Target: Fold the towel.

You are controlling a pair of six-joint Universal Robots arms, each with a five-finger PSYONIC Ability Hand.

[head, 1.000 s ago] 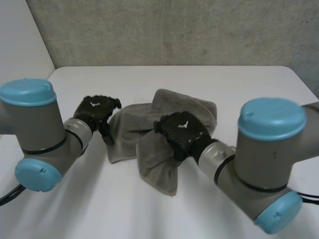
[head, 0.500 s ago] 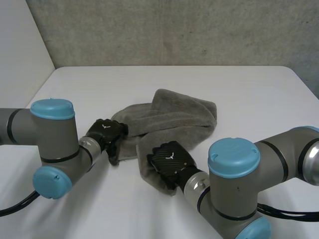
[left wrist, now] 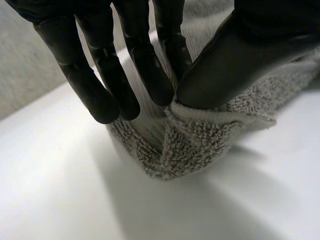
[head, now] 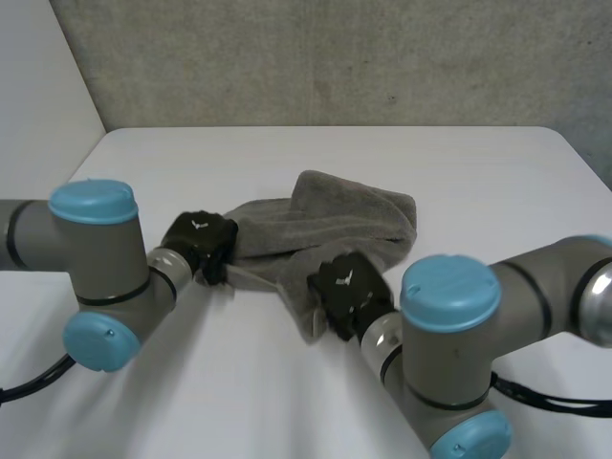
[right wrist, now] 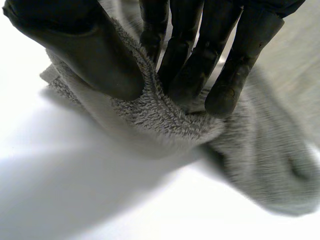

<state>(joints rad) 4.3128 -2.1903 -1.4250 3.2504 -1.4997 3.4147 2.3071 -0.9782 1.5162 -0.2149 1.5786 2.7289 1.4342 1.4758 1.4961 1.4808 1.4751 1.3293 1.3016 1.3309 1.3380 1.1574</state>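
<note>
A grey towel [head: 330,225] lies crumpled in the middle of the white table [head: 287,402]. My left hand [head: 199,243] is at the towel's left near corner. In the left wrist view its thumb [left wrist: 225,65] and fingers [left wrist: 150,65] pinch a hemmed corner of the towel [left wrist: 195,140], lifted a little off the table. My right hand [head: 346,289] is at the towel's near end. In the right wrist view its thumb [right wrist: 85,50] and fingers [right wrist: 195,70] pinch a fold of the towel [right wrist: 155,115] between them.
A grey wall [head: 335,57] stands behind the table's far edge. Both grey arms with light-blue caps [head: 91,201] [head: 449,282] reach in low over the near part of the table. Bare table lies to the left, right and far side of the towel.
Both hands have come down onto the towel's near side and closed on it, the left on the left corner, the right on the near end. The near flap has been drawn up shorter.
</note>
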